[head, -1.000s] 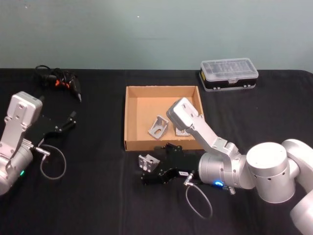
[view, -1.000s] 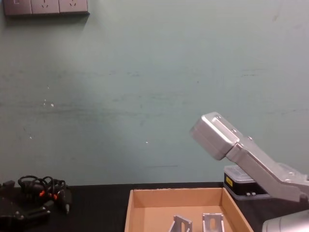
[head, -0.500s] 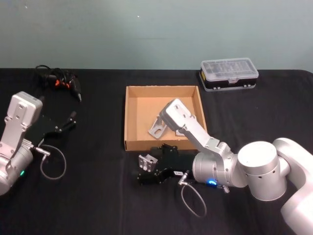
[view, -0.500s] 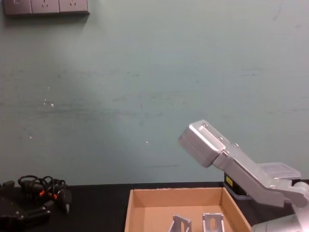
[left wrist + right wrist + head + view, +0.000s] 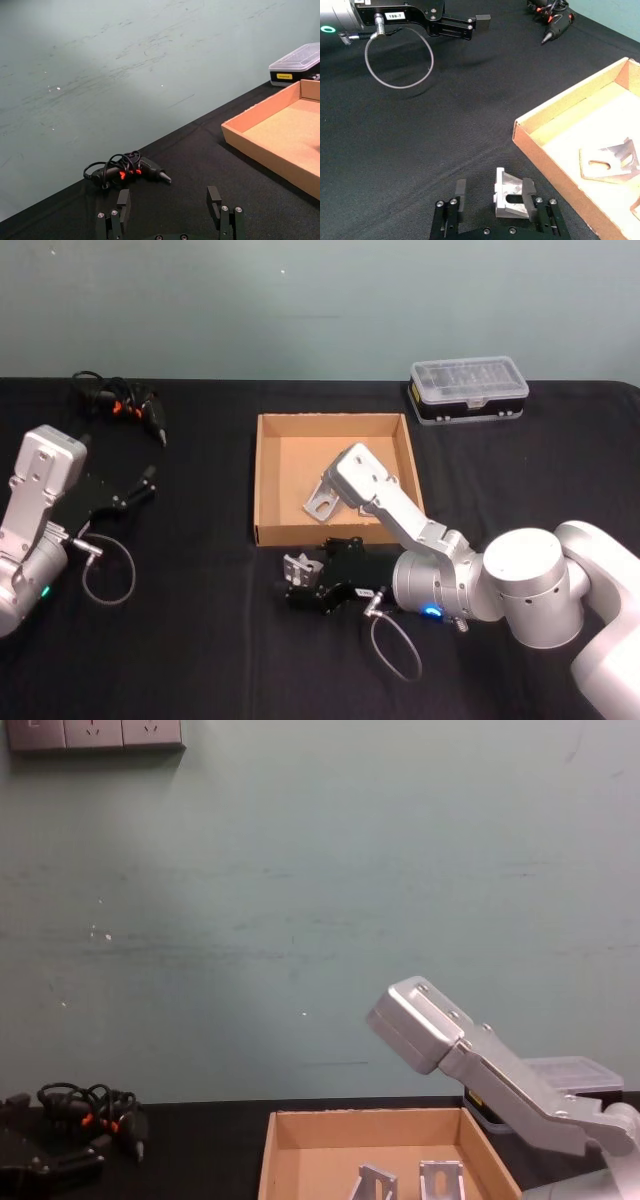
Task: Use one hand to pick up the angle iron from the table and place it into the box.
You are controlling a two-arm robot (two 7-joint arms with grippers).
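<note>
Head view: angle iron (image 5: 298, 567), a small grey bracket, on the counter (image 5: 180, 640) just outside the front wall of the box (image 5: 330, 421), at 7 o'clock from the box's centre. Right end effector (image 5: 298, 582) low over the counter, reaching toward 9 o'clock with its jaws apart and the bracket at its tip; this arm is by far the nearer. Left end effector (image 5: 143, 484) idle at 9 o'clock of the counter, well apart from the piece. Of the stored brackets (image 5: 322, 498) inside the box, one shows plainly; the right arm's silver link (image 5: 362, 472) crosses above the box's near-right part. Plastic case (image 5: 468, 390) at 1 o'clock and cable tangle (image 5: 118, 403) at 10 o'clock, both well clear. Left wrist view: left end effector spread wide, nothing between its fingers (image 5: 215, 197); tangle and box corner beyond. Right wrist view: angle iron between the parted fingers (image 5: 460, 191), touching or nearly touching one and well short of the other. Its slotted face is toward the camera, and it is about as wide as tall, with no marked long axis. Judgement: the grasp is not yet closed, and closing would likely slide the piece sideways before it is pinched. The box's front wall, just beside the piece, is the one obstacle, so the lift must clear that rim. Chest view: silver link above the box, stored brackets standing inside, two of them.
</note>
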